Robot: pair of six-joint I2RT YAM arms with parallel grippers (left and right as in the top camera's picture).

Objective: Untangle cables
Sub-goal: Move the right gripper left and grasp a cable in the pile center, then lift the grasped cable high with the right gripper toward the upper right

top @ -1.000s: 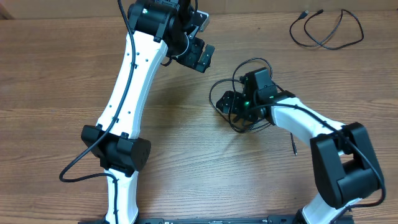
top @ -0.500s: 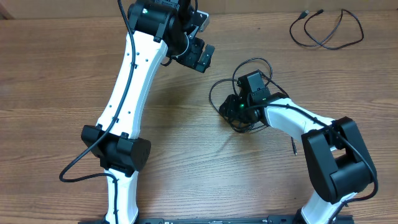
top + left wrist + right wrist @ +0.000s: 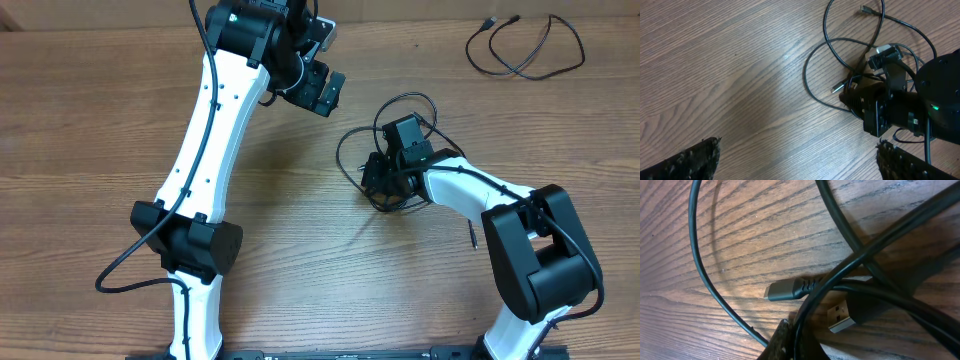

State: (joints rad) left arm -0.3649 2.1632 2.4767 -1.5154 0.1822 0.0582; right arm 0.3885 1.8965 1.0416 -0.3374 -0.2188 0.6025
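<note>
- The right fingers (image 3: 781,342) are sitting closed together, low in a knot of thin black cables (image 3: 860,257) near the middle of the wooden counter (image 3: 90,120). Whether a cord is pinched between them is not showing clearly.
- The left fingers (image 3: 695,160) are hanging wide apart above the counter, off to one side of the knot and touching nothing.
- Risk: if the closed fingers are catching two crossing cords rather than one, a pull is likely going to tighten the knot instead of freeing a strand.
- Risk: nothing is pinning the rest of the knot down, so a lift is probably going to drag every loop along with it.
- Risk: a rounded grey plug (image 3: 785,290) and a flat metal plug (image 3: 840,317) are lying just beside the right fingers. Either could be snagging under a crossing cord during a pull.
- The cables are looking thin, black and limp, crossing over one another, with one wide loop spreading out toward the left arm's side.
- One more black cable (image 3: 520,68) is lying well apart at the far right corner of the counter, loosely folded and not joining the knot.
</note>
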